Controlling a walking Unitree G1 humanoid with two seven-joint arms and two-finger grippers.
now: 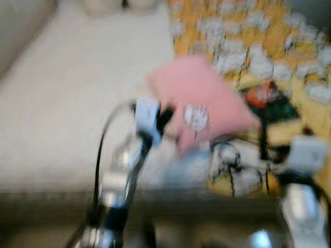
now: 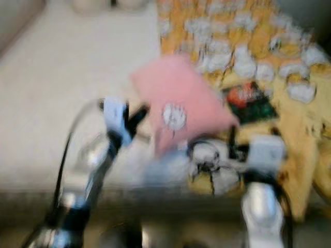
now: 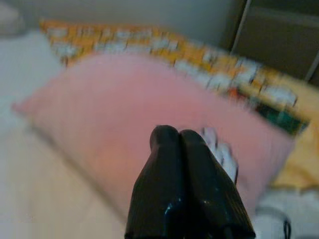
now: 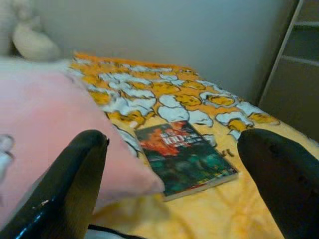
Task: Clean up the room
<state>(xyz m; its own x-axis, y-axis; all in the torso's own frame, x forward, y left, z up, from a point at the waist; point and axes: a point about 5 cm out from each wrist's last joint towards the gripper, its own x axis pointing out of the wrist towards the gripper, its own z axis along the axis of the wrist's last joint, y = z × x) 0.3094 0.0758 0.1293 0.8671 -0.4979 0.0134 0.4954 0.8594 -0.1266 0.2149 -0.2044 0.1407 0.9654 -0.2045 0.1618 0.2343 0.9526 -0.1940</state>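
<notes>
A pink pillow [image 1: 199,103] with a small white patch lies on the bed, partly over a yellow and orange patterned blanket [image 1: 258,41]. My left gripper [image 3: 177,137] is shut with nothing between its fingers. It hovers close to the pillow's [image 3: 124,114] near left edge, and I cannot tell whether it touches. A book with a red and green cover [image 4: 187,157] rests on the blanket just right of the pillow. My right gripper [image 4: 174,142] stands wide open near the bed's front edge, facing the book and the pillow's corner [image 4: 45,129]. Both eye views are blurred.
The white sheet [image 1: 67,103] covers the left half of the bed. Pale round plush shapes [image 1: 98,5] sit at the far end. A bed-frame edge [image 1: 51,199] runs across the front. A wall [image 4: 174,35] and shelving [image 4: 304,64] stand beyond the bed.
</notes>
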